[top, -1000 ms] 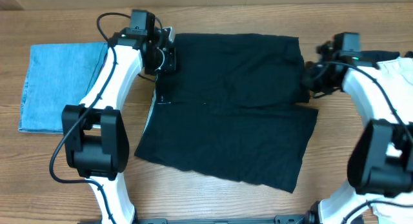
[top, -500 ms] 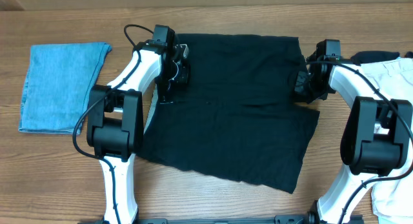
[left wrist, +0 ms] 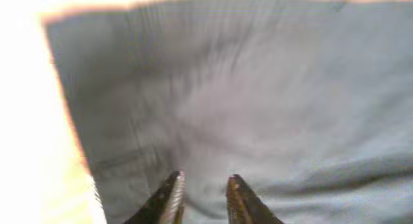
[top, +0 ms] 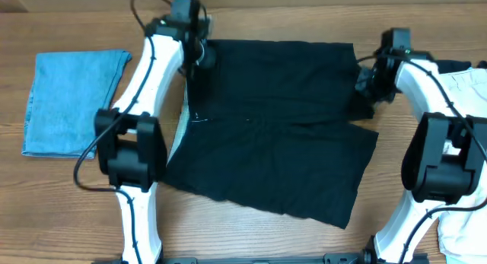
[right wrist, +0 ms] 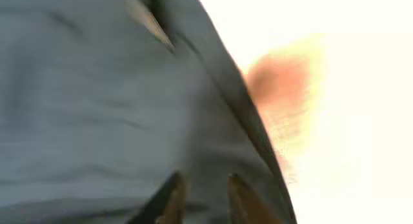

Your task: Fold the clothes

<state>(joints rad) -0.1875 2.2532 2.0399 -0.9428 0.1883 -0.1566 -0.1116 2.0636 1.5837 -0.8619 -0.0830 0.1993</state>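
Mid-table [top: 228,237]: black garment [top: 274,135], spread flat, a few shallow wrinkles, right edge stepped midway. Left gripper [top: 199,55] at the garment's far left corner, fingertips [left wrist: 173,197] slightly parted, pinching nothing, cloth showing through the gap. Right gripper [top: 367,81] at the garment's right edge, likewise slightly parted, nothing between. Blue denim piece [top: 72,104] folded, well to the left. Pale garment [top: 466,80] at far right, partly under the right arm.

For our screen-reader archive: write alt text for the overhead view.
A black garment lies spread on a wooden table, the left hand and right hand near its upper corners. A folded blue cloth lies to its left.
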